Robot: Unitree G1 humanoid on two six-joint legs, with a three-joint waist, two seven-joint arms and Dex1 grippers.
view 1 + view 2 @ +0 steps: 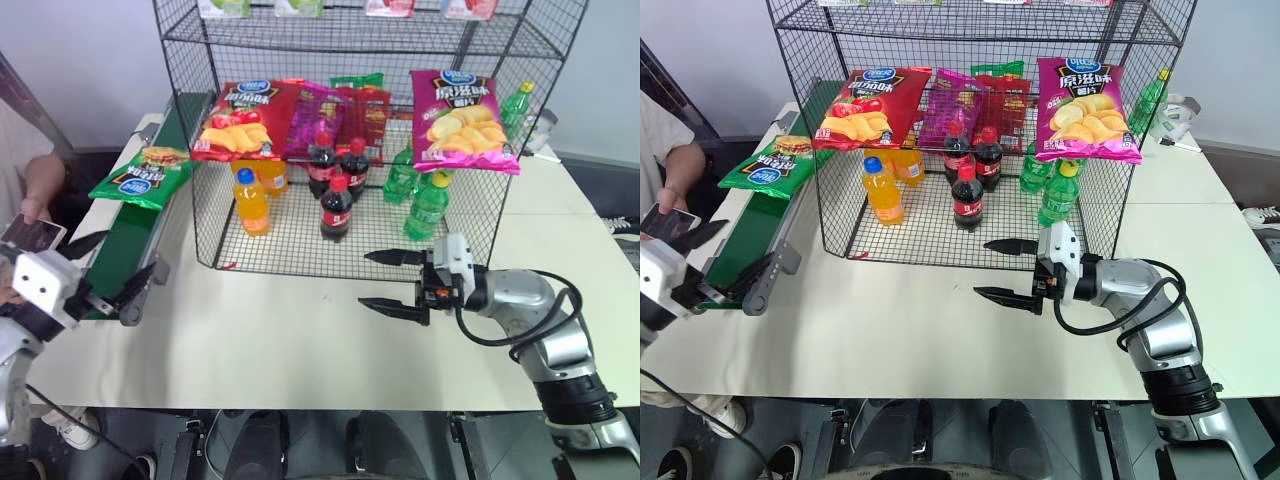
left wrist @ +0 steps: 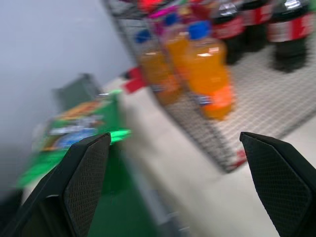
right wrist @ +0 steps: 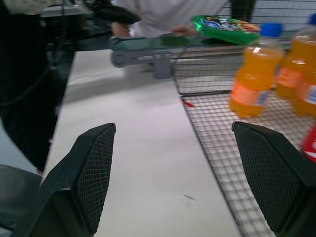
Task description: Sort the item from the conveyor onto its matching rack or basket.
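Reaching for the green crisp bag, nothing yet grasped.

The green crisp bag (image 1: 142,175) lay on the conveyor (image 1: 128,245) just left of the rack (image 1: 480,215). My left end effector (image 1: 112,268) and right end effector (image 1: 396,282) were both spread and empty; I judged a flat pinch across the bag's near edge best, though its blurred outline left that uncertain.

A glossy green crisp bag (image 1: 142,175) lies flat, face up, on the dark green conveyor belt (image 1: 120,240), its blue oval logo toward the belt's near end. Just beside the belt stands the tall black wire-mesh rack (image 1: 350,130), several tiers high, on the pale tabletop.
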